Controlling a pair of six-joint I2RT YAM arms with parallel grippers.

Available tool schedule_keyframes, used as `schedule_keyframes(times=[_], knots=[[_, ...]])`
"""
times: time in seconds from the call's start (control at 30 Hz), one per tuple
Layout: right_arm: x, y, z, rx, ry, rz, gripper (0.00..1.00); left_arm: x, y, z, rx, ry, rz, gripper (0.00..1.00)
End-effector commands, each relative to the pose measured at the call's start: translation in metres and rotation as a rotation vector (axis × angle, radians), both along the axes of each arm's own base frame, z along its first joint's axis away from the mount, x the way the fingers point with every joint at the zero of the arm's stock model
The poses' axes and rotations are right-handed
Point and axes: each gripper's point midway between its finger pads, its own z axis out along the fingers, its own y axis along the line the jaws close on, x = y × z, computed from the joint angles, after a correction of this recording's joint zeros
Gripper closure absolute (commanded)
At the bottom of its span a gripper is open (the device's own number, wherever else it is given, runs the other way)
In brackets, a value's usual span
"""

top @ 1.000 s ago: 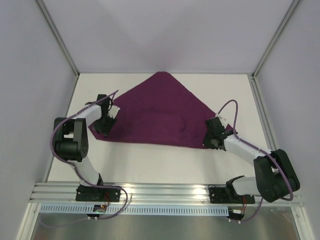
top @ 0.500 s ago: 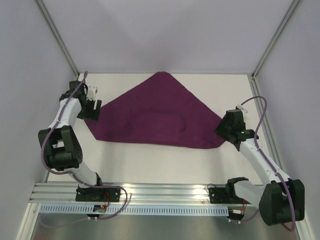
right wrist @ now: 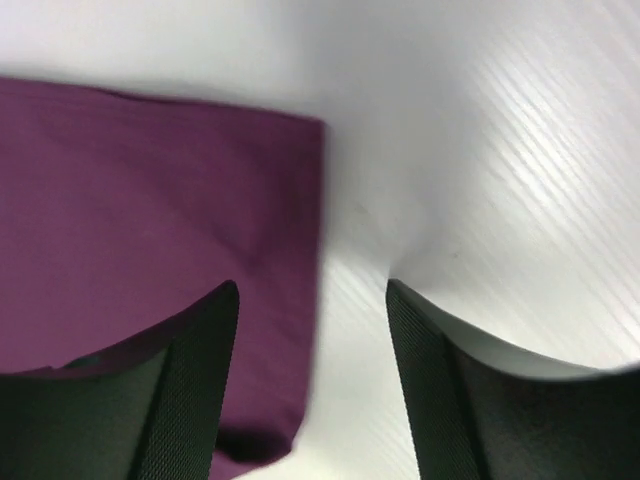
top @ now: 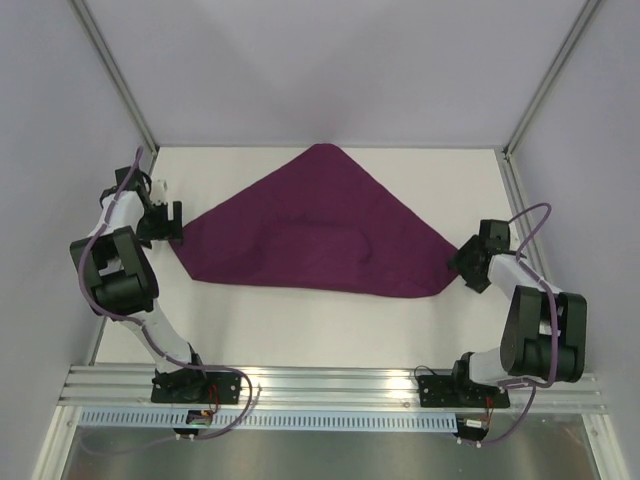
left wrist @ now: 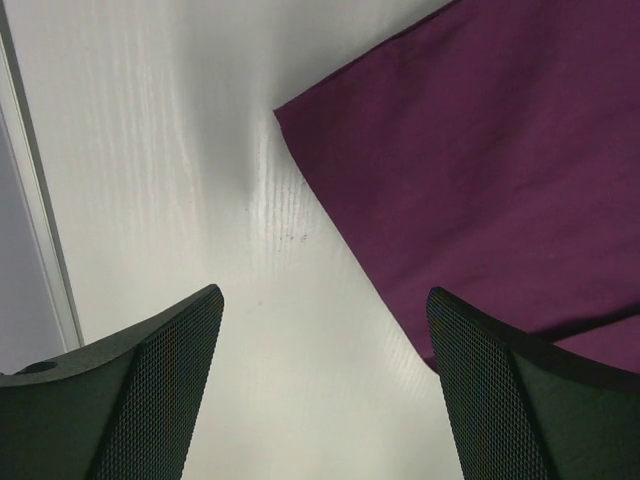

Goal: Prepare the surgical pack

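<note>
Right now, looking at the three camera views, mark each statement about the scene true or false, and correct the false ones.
1. The purple cloth lies spread on the table. True.
2. The left gripper clamps the cloth's corner. False: its fingers stand apart with nothing between them, beside that corner.
3. A steel tray sits on top of the cloth. False: nothing lies on top of it.
4. The right gripper is open at the cloth's right corner. True.
</note>
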Motion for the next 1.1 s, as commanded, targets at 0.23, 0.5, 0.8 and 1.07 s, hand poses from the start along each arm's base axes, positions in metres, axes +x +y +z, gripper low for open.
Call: schedule_keyframes(times=[0.23, 0.5, 0.8, 1.07], knots=[[0.042, 0.022, -0.031, 0.17, -0.058, 0.032, 0.79, -0.01, -0.041, 0.033, -0.122, -0.093, -0.029, 0.12], [0.056, 0.024, 0.006, 0.179, -0.151, 0.045, 0.99, -0.046, -0.119, 0.043, -0.101, -0.079, -0.354, 0.13], [0.074, 0.061, 0.107, 0.127, -0.392, 0.151, 0.99, -0.068, -0.138, 0.011, -0.093, 0.05, -0.458, 0.16], [0.084, 0.15, 0.146, 0.148, -0.459, 0.329, 0.99, -0.066, -0.153, -0.003, -0.078, 0.093, -0.515, 0.16]])
